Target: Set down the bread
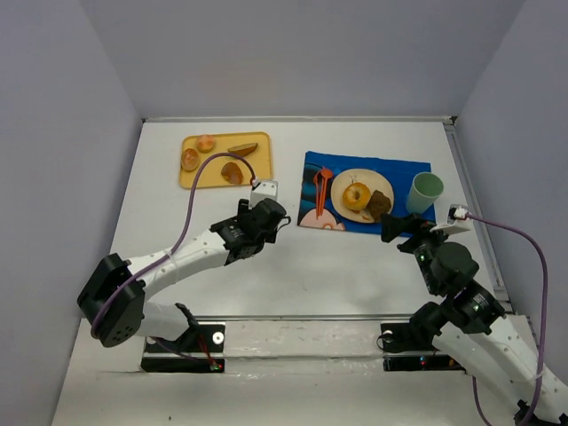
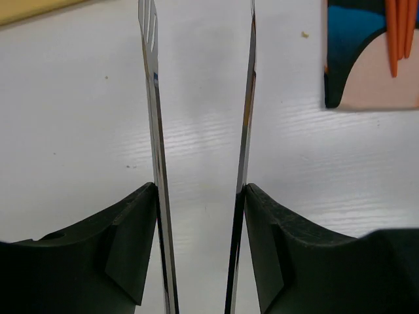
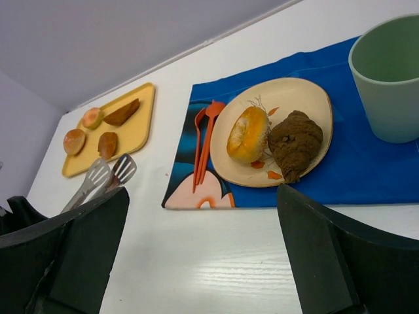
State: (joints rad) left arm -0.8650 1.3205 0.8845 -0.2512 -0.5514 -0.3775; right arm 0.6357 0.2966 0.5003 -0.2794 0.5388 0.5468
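Note:
Several bread pieces (image 1: 232, 172) lie on a yellow tray (image 1: 257, 173) at the back left. A round bun (image 1: 357, 195) and a dark croissant (image 1: 381, 204) lie on a cream plate (image 1: 342, 182) on the blue placemat (image 1: 399, 169). My left gripper (image 1: 262, 216) holds metal tongs (image 1: 264, 189), just below the tray. In the left wrist view the tong blades (image 2: 152, 98) stand apart with nothing between them, over bare table. My right gripper (image 1: 404, 226) is open and empty at the placemat's near right edge; its wrist view shows the bun (image 3: 247, 134) and croissant (image 3: 294, 142).
A green cup (image 1: 425, 192) stands on the placemat's right end, close to my right gripper. Orange cutlery (image 1: 319, 191) lies on the placemat left of the plate. White walls enclose the table on the left, back and right.

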